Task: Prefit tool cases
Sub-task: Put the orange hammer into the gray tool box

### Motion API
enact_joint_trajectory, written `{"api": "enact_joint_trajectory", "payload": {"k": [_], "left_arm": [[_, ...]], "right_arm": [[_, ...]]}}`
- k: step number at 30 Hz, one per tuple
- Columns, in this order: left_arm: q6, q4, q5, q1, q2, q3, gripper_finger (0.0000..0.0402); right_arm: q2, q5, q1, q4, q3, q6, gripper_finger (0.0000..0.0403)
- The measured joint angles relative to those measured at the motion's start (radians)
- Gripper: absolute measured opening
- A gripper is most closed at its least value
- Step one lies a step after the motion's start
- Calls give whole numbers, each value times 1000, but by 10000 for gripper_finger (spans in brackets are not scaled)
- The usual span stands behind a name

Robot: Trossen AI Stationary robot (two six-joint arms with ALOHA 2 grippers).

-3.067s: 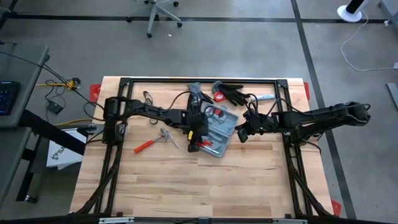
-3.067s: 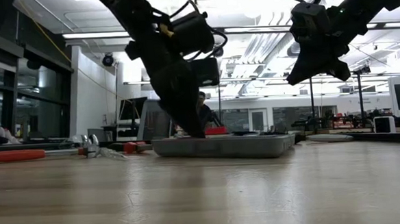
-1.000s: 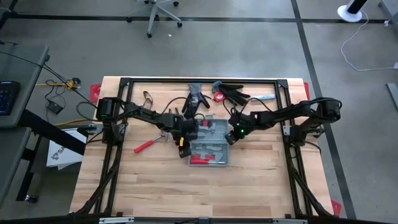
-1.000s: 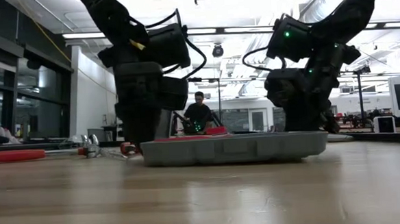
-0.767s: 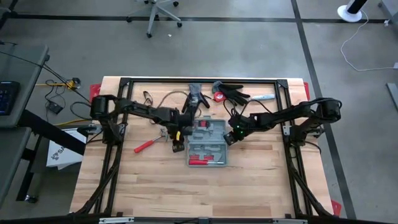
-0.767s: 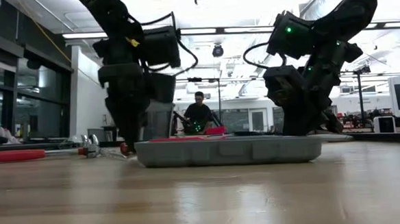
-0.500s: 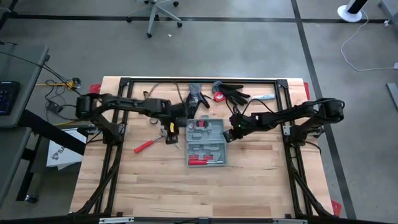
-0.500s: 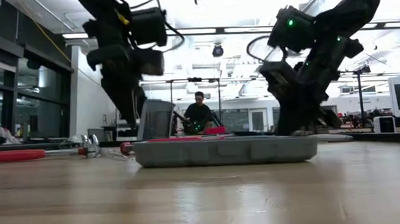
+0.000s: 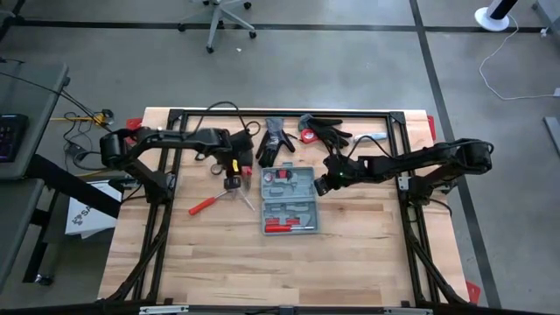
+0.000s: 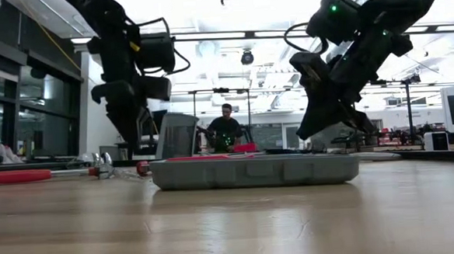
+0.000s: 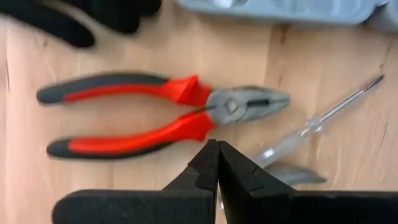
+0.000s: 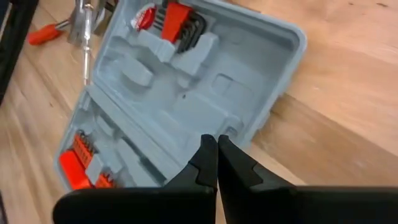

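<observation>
While lying open, tool case (image 9: 290, 200) sits beside right hand (image 9: 321, 186).

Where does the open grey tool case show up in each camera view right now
High view: tool case, table centre.
Low view: grey slab on the wood, mid-picture.
Left wrist view: only its edge, beyond the pliers.
Right wrist view: fills the picture.
Shared landmark: the pliers.

Overhead camera looks straight down on the whole table (image 9: 219, 254). The low one sits at tabletop height, facing level across into the room. Left wrist camera hovers close over red-handled pliers (image 11: 161, 115); right wrist camera looks close onto the open grey case (image 12: 186, 99), shared with both wide views.
</observation>
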Motion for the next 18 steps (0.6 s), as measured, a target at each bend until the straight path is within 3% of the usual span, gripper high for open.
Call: {"api": "enact_joint_trajectory", "payload": {"k": [9,18], "left_arm": [[-124,-106,78,16,-6,0,7],[-252,-166,93,-50,-6,0,100]], "right_arm": [[0,1,18,-1,0,11,0],[0,4,49,-2,0,11,0]]}}
